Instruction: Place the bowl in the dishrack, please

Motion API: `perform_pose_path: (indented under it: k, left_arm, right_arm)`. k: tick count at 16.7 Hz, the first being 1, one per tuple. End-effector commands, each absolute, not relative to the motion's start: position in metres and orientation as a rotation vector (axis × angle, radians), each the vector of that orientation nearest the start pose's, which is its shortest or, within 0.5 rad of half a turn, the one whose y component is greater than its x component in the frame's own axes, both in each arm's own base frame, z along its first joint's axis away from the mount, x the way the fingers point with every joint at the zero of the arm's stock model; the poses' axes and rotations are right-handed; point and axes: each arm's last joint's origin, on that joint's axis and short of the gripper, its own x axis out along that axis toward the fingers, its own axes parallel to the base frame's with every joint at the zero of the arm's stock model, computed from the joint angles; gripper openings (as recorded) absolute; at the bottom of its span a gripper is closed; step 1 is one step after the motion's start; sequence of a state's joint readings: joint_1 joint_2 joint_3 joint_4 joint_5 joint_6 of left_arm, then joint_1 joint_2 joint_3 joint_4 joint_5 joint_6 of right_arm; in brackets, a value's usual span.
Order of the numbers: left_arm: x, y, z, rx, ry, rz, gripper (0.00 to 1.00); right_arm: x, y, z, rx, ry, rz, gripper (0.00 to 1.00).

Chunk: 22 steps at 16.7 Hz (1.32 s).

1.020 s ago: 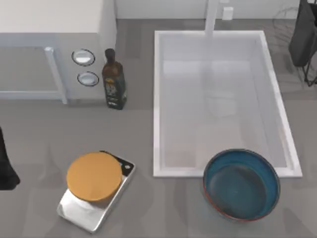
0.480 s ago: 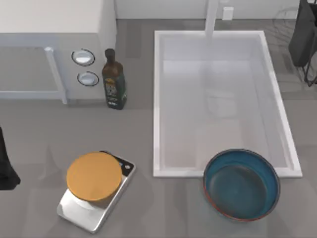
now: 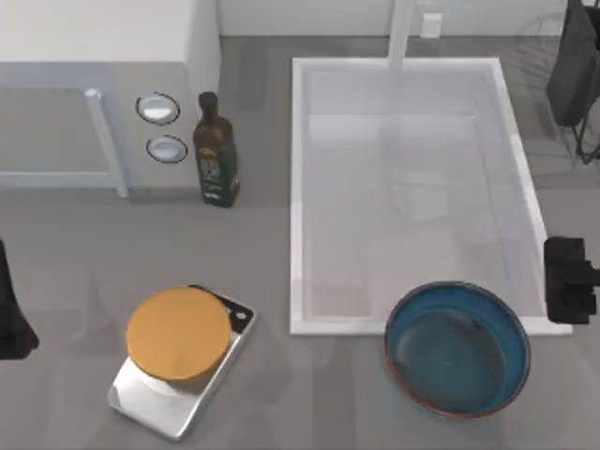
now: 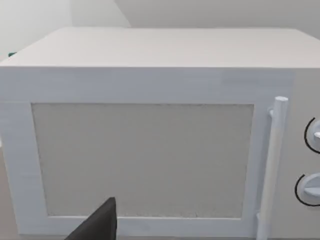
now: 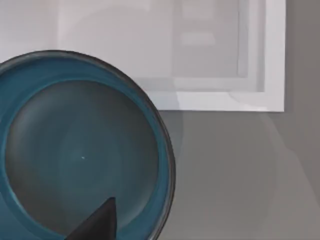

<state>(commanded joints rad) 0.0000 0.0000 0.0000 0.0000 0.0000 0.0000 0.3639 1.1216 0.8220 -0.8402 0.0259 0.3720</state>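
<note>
- Here the bowl point(image 3: 457, 349) is seen upright on the bench point(image 3: 309, 394) near the front edge, right of centre, its far rim just beside the front wall of the sink point(image 3: 417, 325); in the right wrist view the bowl point(image 5: 80, 150) lies directly below the camera, its hollow empty.
- The right end effector point(image 3: 569, 279) is seen at the right edge of the top view, above the bench just beside the bowl's right side and apart from it; nothing is held; whether its fingers are spread or pressed together cannot be told.
- The dishrack point(image 3: 562, 75) is glimpsed as thin dark wires at the far right corner, beyond the sink and beside a dark fixed object; the bowl is well apart from it, so the carry is judged to run along the sink's right side.
- The step in hand is judged to be the approach to the bowl; a grip on the near rim is likely called for, since the bowl is too wide to be spanned.
- The left end effector point(image 3: 11, 314) is parked at the left edge, facing the microwave point(image 4: 150, 130); its state cannot be told.
- A bottle point(image 3: 215, 150) and a scale point(image 3: 183, 361) stand on the left half, clear of the likely path.
</note>
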Motion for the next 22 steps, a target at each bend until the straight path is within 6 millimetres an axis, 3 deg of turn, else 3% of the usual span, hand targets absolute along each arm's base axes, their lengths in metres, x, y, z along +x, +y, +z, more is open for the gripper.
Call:
perform_pose_path:
  k: [7, 14, 17, 22]
  left_arm:
    - [0.106, -0.001, 0.16, 0.0, 0.0, 0.0, 1.0]
    - [0.106, -0.001, 0.16, 0.0, 0.0, 0.0, 1.0]
    - [0.106, -0.001, 0.16, 0.0, 0.0, 0.0, 1.0]
    - [0.106, -0.001, 0.16, 0.0, 0.0, 0.0, 1.0]
  right_arm:
    - [0.23, 0.122, 0.231, 0.016, 1.473, 0.0, 1.0]
    - [0.232, 0.124, 0.23, 0.013, 1.486, -0.007, 1.0]
    - [0.236, 0.126, 0.212, 0.009, 1.49, -0.007, 1.0]
    - [0.243, 0.128, 0.154, 0.013, 1.48, -0.003, 1.0]
